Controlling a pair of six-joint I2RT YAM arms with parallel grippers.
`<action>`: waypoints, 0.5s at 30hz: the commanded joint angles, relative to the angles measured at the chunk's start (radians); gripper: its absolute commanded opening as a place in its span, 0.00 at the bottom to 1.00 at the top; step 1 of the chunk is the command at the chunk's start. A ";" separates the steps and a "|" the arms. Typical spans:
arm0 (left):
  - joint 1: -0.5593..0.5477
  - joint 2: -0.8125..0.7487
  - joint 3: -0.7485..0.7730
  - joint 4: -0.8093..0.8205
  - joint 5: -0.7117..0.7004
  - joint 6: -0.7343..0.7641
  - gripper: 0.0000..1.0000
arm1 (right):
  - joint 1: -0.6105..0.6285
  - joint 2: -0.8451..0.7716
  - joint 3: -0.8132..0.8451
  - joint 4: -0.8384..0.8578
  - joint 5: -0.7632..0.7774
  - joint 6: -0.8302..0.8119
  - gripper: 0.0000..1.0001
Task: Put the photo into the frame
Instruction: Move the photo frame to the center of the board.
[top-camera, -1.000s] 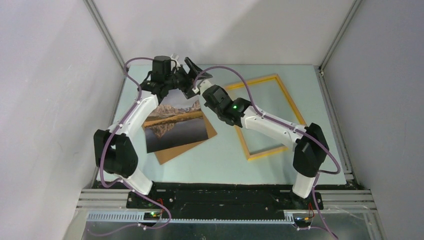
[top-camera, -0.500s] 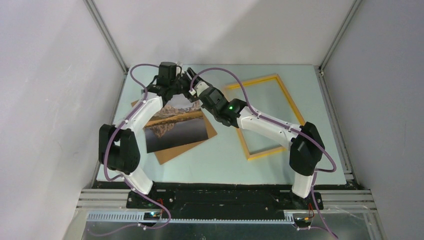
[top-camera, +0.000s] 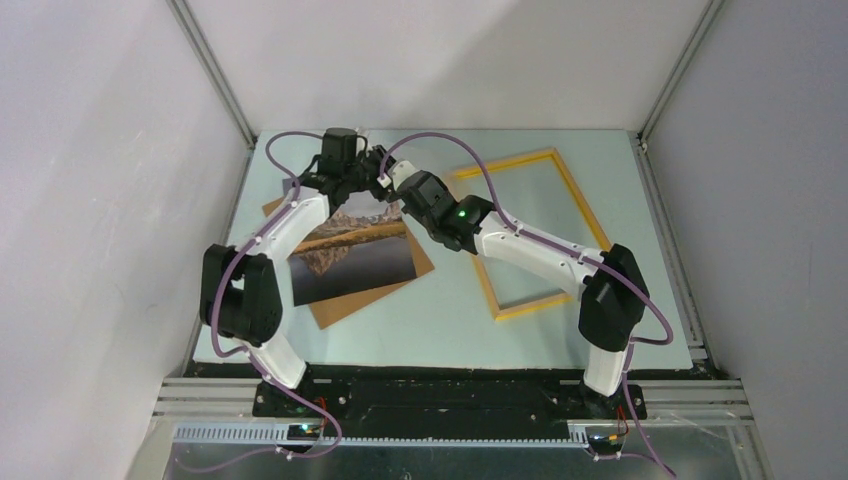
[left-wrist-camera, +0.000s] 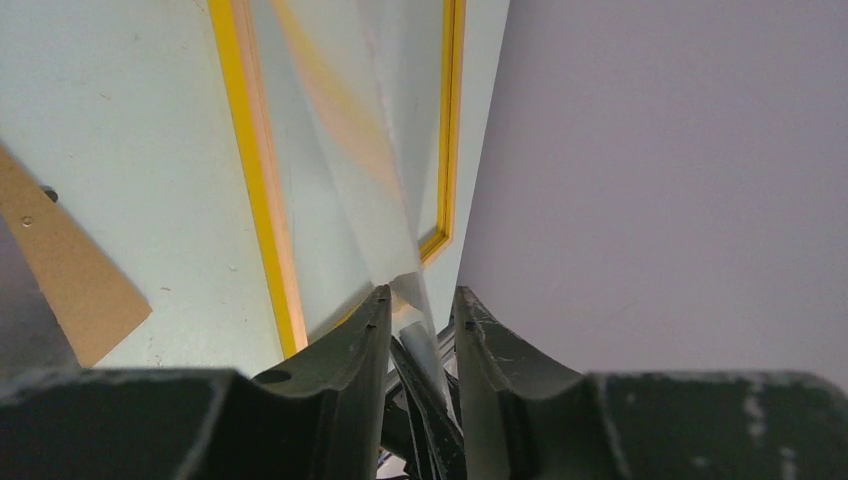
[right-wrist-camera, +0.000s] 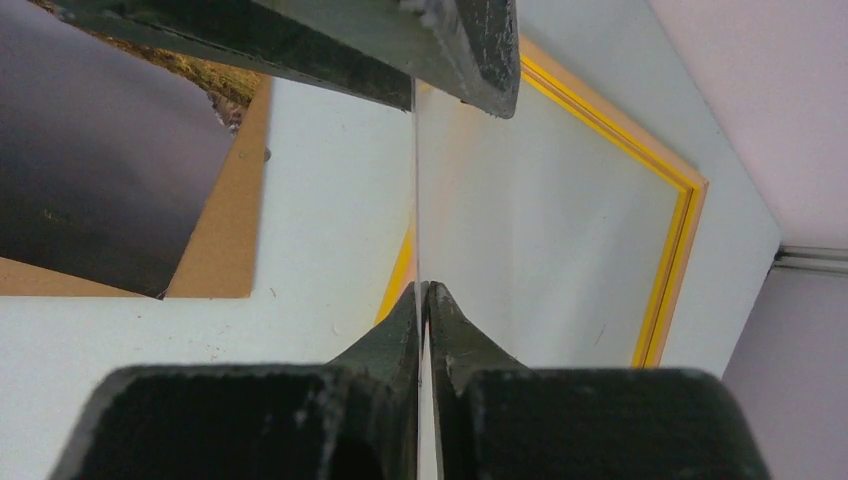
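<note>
The photo (top-camera: 350, 255), a mountain and lake print, lies face up on a brown backing board (top-camera: 345, 305) at left centre. It is also in the right wrist view (right-wrist-camera: 100, 180). The yellow-edged frame (top-camera: 530, 303) lies flat on the table to the right (left-wrist-camera: 255, 200) (right-wrist-camera: 680, 250). My right gripper (top-camera: 385, 183) (right-wrist-camera: 422, 290) is shut on a thin clear sheet (right-wrist-camera: 416, 200) (left-wrist-camera: 390, 200), held edge-up above the frame's far left corner. My left gripper (top-camera: 370, 168) (left-wrist-camera: 422, 300) straddles the same sheet and the right fingertips, its jaws narrowed with gaps on both sides.
Both arms meet at the far middle of the table, above the gap between backing board and frame. Grey enclosure walls stand close behind and to the sides. The backing board's corner (left-wrist-camera: 60, 270) shows in the left wrist view.
The left gripper has come down from above onto the sheet that the right gripper holds, and its jaws have narrowed from wide open. The right arm has shifted slightly towards the far left.
</note>
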 joint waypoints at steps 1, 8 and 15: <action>-0.016 0.010 -0.009 0.077 0.011 -0.020 0.31 | 0.017 0.001 0.057 0.022 -0.011 0.035 0.08; -0.017 0.016 -0.016 0.100 0.017 -0.021 0.18 | 0.030 -0.004 0.055 0.019 -0.015 0.036 0.13; -0.018 -0.005 -0.038 0.115 0.005 -0.014 0.00 | 0.031 -0.026 0.054 -0.005 -0.048 0.058 0.43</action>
